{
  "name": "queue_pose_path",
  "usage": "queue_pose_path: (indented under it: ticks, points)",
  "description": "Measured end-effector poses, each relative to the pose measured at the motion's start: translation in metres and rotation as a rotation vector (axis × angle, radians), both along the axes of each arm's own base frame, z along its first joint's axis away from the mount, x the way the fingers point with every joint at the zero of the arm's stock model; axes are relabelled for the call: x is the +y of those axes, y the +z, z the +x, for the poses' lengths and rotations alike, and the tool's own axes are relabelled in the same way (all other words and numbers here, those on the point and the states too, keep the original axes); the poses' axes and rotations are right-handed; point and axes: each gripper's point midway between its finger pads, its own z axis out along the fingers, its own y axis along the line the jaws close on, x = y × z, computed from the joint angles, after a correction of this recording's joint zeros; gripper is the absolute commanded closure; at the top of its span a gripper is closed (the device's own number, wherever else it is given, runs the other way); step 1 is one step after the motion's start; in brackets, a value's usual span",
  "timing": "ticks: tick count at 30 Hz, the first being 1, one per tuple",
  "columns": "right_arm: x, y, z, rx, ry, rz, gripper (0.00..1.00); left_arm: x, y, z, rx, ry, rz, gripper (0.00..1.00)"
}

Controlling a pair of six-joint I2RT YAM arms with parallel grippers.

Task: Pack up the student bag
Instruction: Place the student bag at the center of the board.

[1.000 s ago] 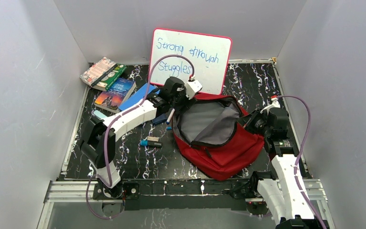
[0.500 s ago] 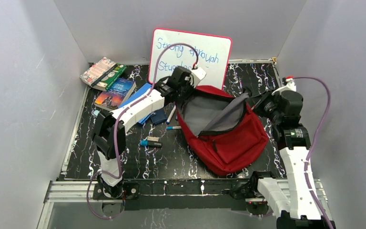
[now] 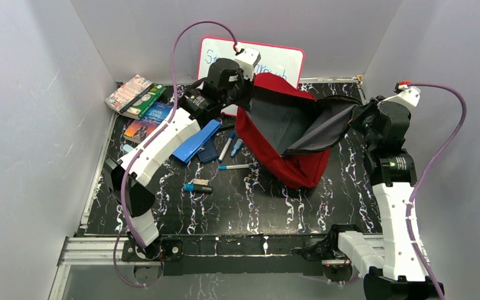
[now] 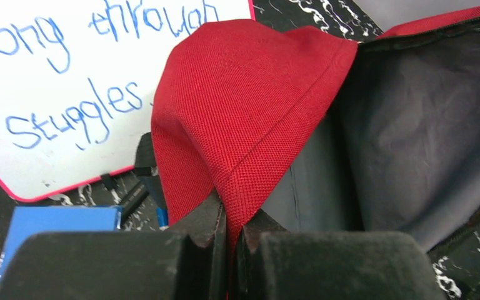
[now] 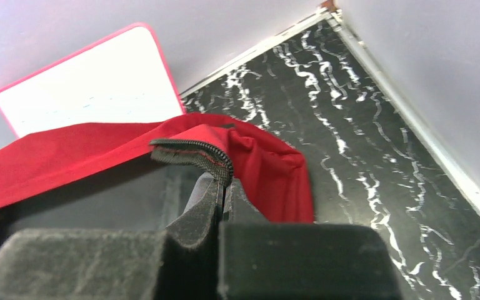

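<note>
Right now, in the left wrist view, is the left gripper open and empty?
No, the left gripper is shut on a red fold of the student bag.

Left gripper clamps onto the student bag rim as both arms rise, hoisting it and stretching its mouth wide.

I get bright, even light from above. The large red fabric backpack is shadowed inside. Wrist views blur the near black foam fingers.
</note>
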Motion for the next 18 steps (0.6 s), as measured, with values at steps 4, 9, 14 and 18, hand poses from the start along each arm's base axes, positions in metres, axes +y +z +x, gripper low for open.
queue_pose_path:
  ticks: [4, 9, 14, 18]
  points:
    - [-0.018, -0.006, 0.007, 0.026, -0.078, -0.077, 1.00, -0.006, -0.010, -0.009, 0.075, -0.002, -0.041, 1.00]
    - [-0.031, 0.005, 0.010, 0.000, -0.130, -0.142, 1.00, -0.026, -0.029, -0.031, 0.150, -0.027, -0.059, 1.00]
    - [-0.022, 0.015, 0.017, -0.033, -0.069, -0.157, 1.00, -0.045, -0.073, -0.073, 0.241, -0.067, -0.032, 1.00]
    - [0.000, 0.008, 0.025, -0.028, 0.054, -0.142, 0.99, -0.023, -0.126, -0.099, 0.315, -0.003, 0.010, 1.00]
